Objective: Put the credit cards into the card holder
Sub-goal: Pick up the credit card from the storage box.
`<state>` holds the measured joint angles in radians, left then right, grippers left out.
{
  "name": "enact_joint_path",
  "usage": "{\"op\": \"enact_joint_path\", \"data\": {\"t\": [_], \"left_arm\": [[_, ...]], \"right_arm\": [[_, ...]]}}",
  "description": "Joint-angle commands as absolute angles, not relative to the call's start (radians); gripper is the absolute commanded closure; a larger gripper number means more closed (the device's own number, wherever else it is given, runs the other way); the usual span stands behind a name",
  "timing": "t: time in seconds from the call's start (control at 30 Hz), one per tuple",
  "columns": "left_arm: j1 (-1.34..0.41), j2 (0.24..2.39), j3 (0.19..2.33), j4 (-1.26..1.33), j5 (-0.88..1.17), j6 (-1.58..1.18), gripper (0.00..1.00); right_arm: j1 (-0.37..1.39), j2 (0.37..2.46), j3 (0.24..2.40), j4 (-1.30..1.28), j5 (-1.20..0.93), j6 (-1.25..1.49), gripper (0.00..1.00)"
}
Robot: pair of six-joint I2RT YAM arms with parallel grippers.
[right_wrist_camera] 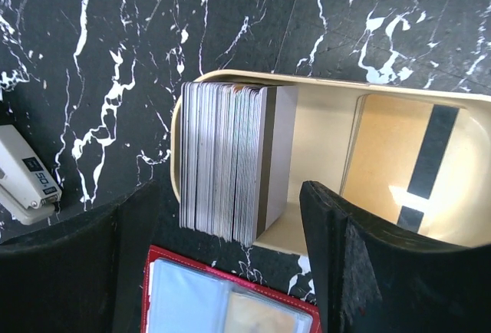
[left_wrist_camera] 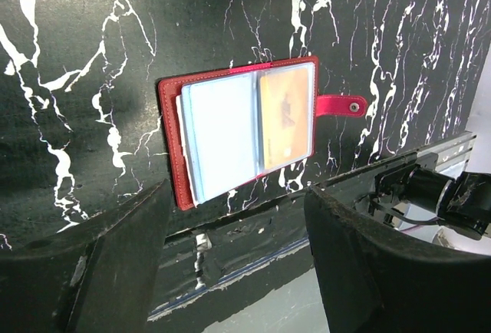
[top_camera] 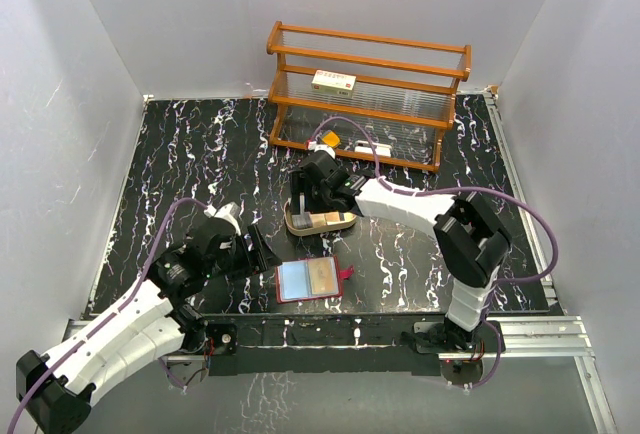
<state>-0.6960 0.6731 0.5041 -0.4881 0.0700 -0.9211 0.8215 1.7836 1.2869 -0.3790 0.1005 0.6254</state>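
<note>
Hovering spread-jawed over packed credit cards [right_wrist_camera: 226,160] in the tray [right_wrist_camera: 322,91], the right gripper [right_wrist_camera: 230,218] is risking pinching several; the left gripper [left_wrist_camera: 234,218], also spread, is hovering by the card holder [left_wrist_camera: 238,130].

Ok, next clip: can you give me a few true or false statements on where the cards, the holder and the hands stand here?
1. The card holder lies open on the table. True.
2. The left hand grips the card holder. False: its fingers stand apart with nothing between them, and the holder lies free on the table.
3. A stack of credit cards stands on edge in the tan tray. True.
4. Every pocket of the holder is empty. False: an orange card shows in one clear pocket.
5. A white box sits on the wooden rack. True.
</note>
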Motion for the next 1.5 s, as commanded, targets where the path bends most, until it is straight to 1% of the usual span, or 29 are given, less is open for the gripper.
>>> {"op": "enact_joint_path", "data": {"t": [0.0, 0.47, 0.6, 0.77, 0.97, 1.47], "left_arm": [[-0.693, 0.667, 0.535, -0.521, 0.046, -0.899, 0.32], [-0.693, 0.674, 0.529, -0.526, 0.039, -0.911, 0.32], [-0.693, 0.680, 0.530, -0.526, 0.040, -0.908, 0.32], [-0.693, 0.676, 0.530, -0.530, 0.030, -0.914, 0.32], [-0.693, 0.682, 0.530, -0.530, 0.030, -0.914, 0.32], [-0.693, 0.692, 0.517, -0.516, 0.039, -0.923, 0.32]], "right_arm": [[0.808, 1.814, 1.326, -0.298, 0.026, 0.610, 0.28], [0.801, 1.822, 1.272, -0.197, -0.052, 0.603, 0.31], [0.801, 1.838, 1.290, -0.207, -0.055, 0.600, 0.30], [0.801, 1.843, 1.309, -0.231, -0.055, 0.598, 0.31], [0.801, 1.824, 1.322, -0.250, -0.048, 0.602, 0.37], [0.801, 1.772, 1.276, -0.219, -0.043, 0.618, 0.61]]}}
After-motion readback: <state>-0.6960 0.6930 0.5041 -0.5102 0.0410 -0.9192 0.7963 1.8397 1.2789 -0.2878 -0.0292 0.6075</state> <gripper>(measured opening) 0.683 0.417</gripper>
